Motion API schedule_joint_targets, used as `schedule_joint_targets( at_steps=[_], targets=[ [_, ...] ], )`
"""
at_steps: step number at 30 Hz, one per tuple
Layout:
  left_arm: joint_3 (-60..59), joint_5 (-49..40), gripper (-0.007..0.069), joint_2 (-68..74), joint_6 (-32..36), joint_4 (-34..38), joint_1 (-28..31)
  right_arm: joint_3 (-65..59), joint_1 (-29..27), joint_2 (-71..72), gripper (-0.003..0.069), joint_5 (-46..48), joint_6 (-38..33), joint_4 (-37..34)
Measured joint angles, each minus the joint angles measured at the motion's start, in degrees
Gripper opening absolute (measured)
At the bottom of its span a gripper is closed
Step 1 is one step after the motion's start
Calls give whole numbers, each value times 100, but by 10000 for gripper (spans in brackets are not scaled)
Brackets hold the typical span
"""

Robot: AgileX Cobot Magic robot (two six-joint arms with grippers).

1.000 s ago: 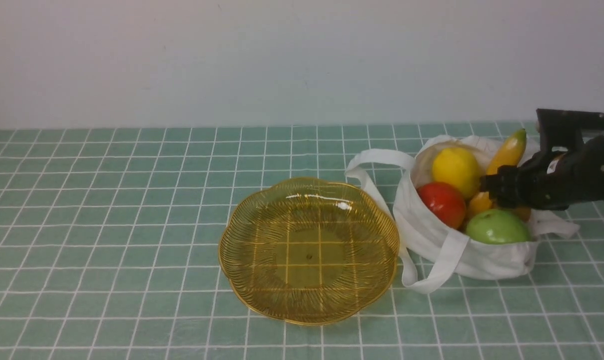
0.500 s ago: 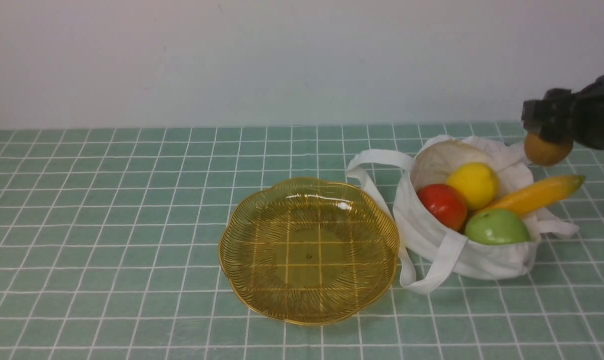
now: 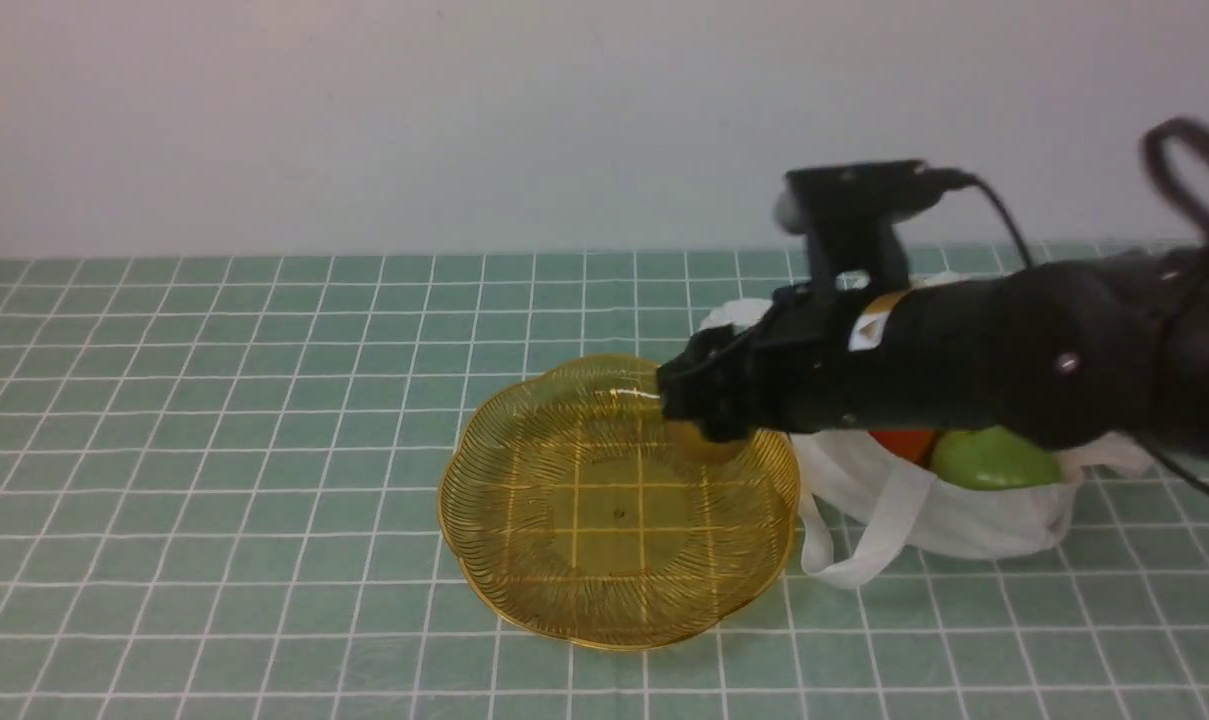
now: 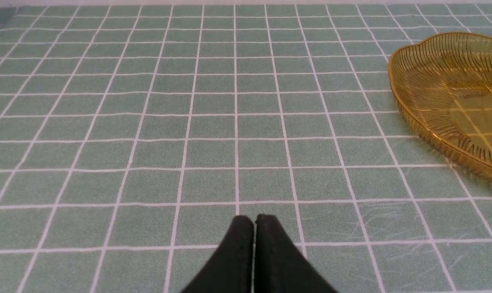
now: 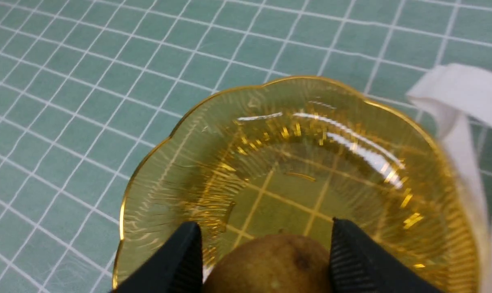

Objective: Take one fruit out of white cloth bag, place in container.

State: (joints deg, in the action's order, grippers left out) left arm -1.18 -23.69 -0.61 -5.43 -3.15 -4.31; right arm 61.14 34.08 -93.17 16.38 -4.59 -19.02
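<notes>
My right gripper (image 3: 704, 420) reaches across over the amber scalloped bowl (image 3: 524, 520), shut on the brown kiwi-like fruit (image 5: 272, 264). In the right wrist view the fruit sits between the two black fingers (image 5: 176, 260), just above the bowl (image 5: 168, 171) near its bag-side wall. From the front only a sliver of the fruit (image 3: 709, 445) shows under the gripper. The white cloth bag (image 3: 964, 520) lies right of the bowl, mostly behind my right arm. My left gripper (image 4: 254, 221) is shut and empty over bare tablecloth, left of the bowl (image 4: 433, 81).
A green apple (image 3: 994, 460) and a bit of a red apple (image 3: 904, 443) show in the bag under my arm. A white strap (image 3: 864, 545) of the bag lies by the bowl's rim; the same strap (image 5: 457, 101) shows in the right wrist view.
My right gripper lifted the brown fruit out of the bag, then swung left with it to hang over the bowl. The banana tipped over in the bag.
</notes>
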Motion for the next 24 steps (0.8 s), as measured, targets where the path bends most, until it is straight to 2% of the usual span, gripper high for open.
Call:
schedule_joint_targets(
  at_steps=[5, 9, 11, 13, 19, 22, 24],
  targets=[
    [0, 0, -8, 0, 0, 0, 0, 0, 247, -685, 393, -720, -18, 5],
    [0, 0, -8, 0, 0, 0, 0, 0, 253, -1192, 578, -934, -12, 5],
    [0, 0, -8, 0, 0, 0, 0, 0, 253, -1346, 645, -907, -12, 5],
    [0, 0, -8, 0, 0, 0, 0, 0, 253, -1384, 679, -850, 11, -5],
    [0, 0, -8, 0, 0, 0, 0, 0, 253, -1036, 687, -695, 24, -18],
    [0, 0, -8, 0, 0, 0, 0, 0, 205, -471, 649, -321, 6, -18],
    [0, 0, -8, 0, 0, 0, 0, 0, 66, 244, 574, 207, -7, 24]
  ],
)
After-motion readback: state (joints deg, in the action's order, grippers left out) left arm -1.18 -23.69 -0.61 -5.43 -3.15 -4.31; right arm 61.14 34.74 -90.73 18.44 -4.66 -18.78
